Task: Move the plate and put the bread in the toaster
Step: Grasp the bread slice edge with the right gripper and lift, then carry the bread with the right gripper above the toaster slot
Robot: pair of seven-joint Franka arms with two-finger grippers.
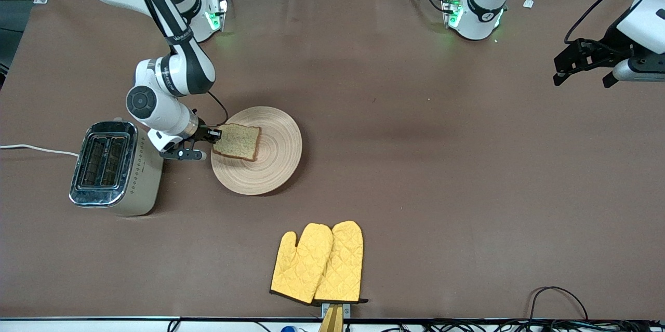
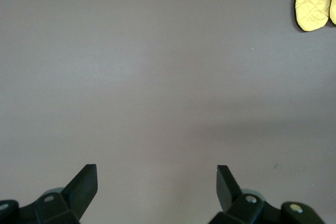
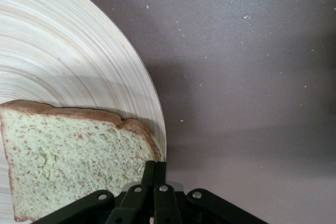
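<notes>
The light wooden plate (image 1: 275, 166) lies on the brown table beside the cream toaster (image 1: 111, 166), which stands toward the right arm's end with its chrome slots facing up. The brown bread slice (image 1: 238, 141) lies flat on the plate near the rim on the toaster's side. My right gripper (image 1: 213, 135) is low at that rim, shut, with its tips touching the bread's corner. The right wrist view shows the closed fingertips (image 3: 156, 169) against the bread (image 3: 68, 161) and the plate rim (image 3: 142, 77). My left gripper (image 1: 582, 78) waits open and empty over the table's left-arm end (image 2: 157, 179).
A pair of yellow oven mitts (image 1: 318, 262) lies near the table's front edge, nearer the front camera than the plate, and also shows in the left wrist view (image 2: 315, 1). The toaster's white cord (image 1: 36, 149) runs off the table's end.
</notes>
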